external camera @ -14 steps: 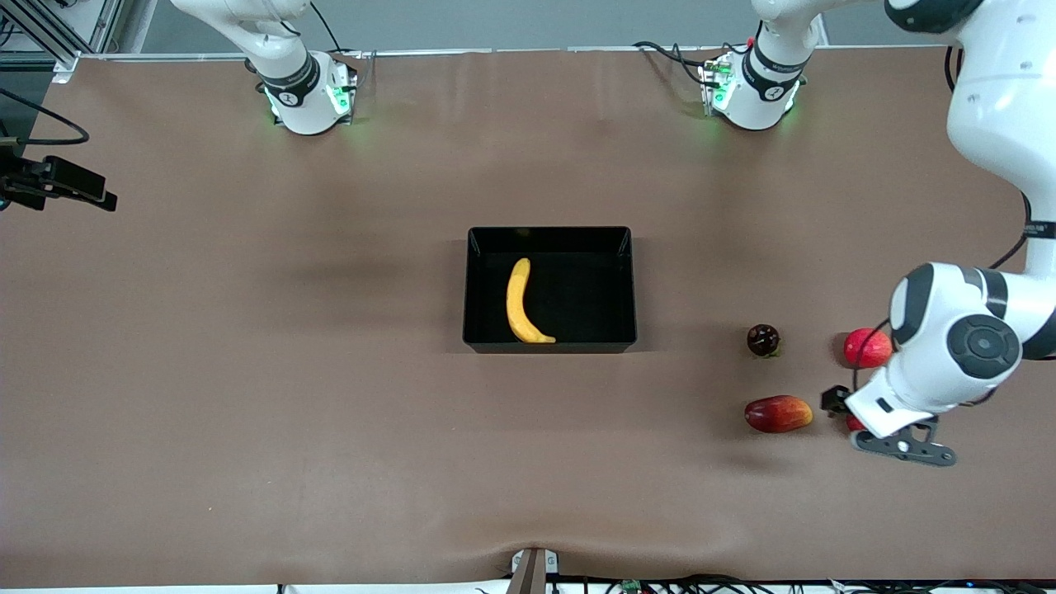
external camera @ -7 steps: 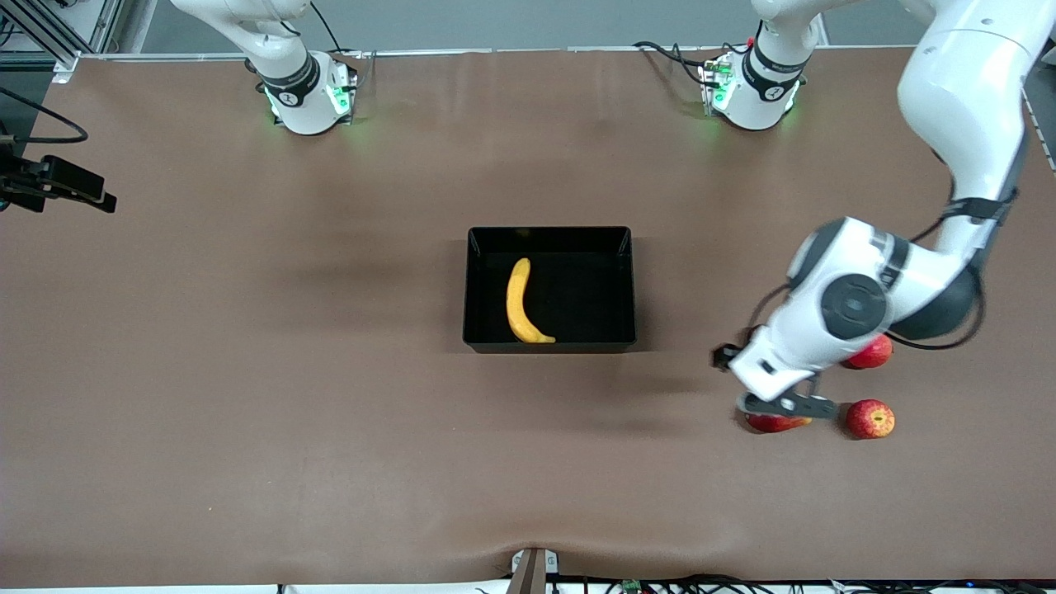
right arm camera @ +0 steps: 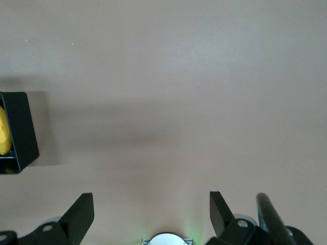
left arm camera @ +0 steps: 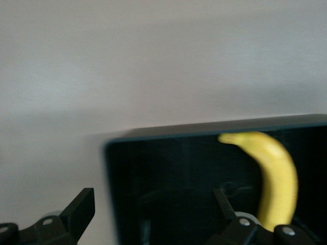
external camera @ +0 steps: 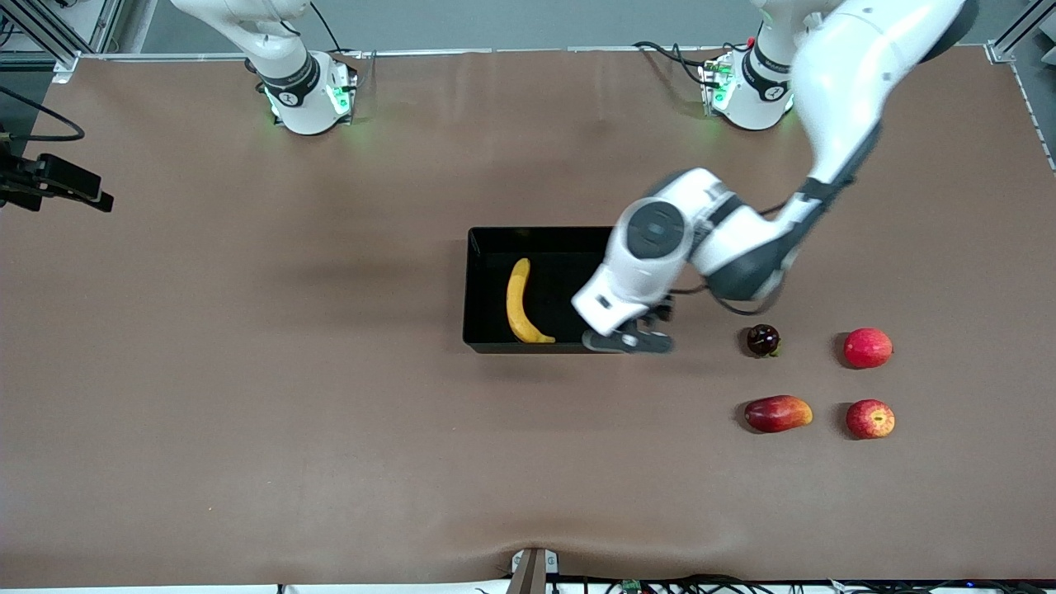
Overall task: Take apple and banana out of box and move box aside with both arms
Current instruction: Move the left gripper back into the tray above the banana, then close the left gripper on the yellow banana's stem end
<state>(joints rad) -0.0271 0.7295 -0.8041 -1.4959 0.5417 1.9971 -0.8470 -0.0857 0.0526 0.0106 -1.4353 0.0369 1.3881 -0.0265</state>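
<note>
Front view: left gripper (external camera: pixel 627 340) over box (external camera: pixel 487 285) corner, banana (external camera: pixel 520 302) inside.

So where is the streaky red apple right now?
In the front view, the apple sits on the table toward the left arm's end, beside the mango and nearer the camera than the plain red fruit. It is not in the box.

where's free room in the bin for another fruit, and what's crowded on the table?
In the black bin the banana lies toward the right arm's end; the floor between it and the wall under the left gripper looks bare. That gripper, open and empty, hangs over the bin's corner. Crowded: the apple, mango, pinkish-red fruit and dark fruit cluster at the left arm's end.
</note>
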